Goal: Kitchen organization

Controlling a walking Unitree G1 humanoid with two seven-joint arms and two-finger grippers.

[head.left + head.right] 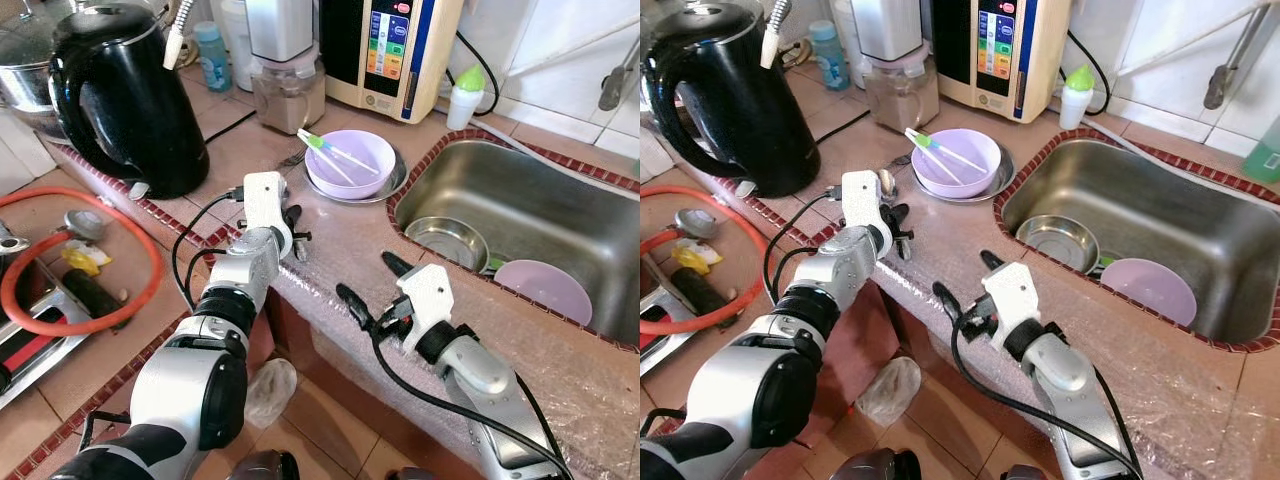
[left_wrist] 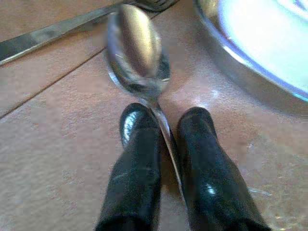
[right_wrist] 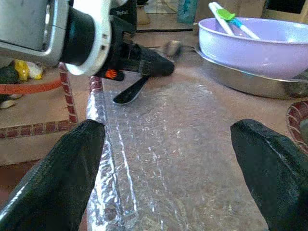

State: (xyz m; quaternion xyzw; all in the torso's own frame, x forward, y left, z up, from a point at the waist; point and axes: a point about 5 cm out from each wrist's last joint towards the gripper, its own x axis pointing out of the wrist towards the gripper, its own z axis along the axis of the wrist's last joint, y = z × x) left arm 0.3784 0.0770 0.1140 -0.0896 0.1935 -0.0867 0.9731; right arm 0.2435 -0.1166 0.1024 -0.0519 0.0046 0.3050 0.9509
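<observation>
Your left gripper (image 2: 166, 139) lies low on the tiled counter (image 1: 330, 240) near its front edge, its two black fingers (image 2: 137, 144) almost closed on the thin handle of a metal spoon (image 2: 139, 50) that tilts with its bowl raised off the counter just beside the steel tray (image 1: 390, 180) under the lilac bowl (image 1: 350, 160). Your right gripper (image 1: 372, 282) hovers spread wide and empty over the plastic-covered front edge, near the sink (image 1: 520, 215). The handle is slim and slick, so the spoon could twist or slip out as you lift, and its bowl could catch the tray rim.
</observation>
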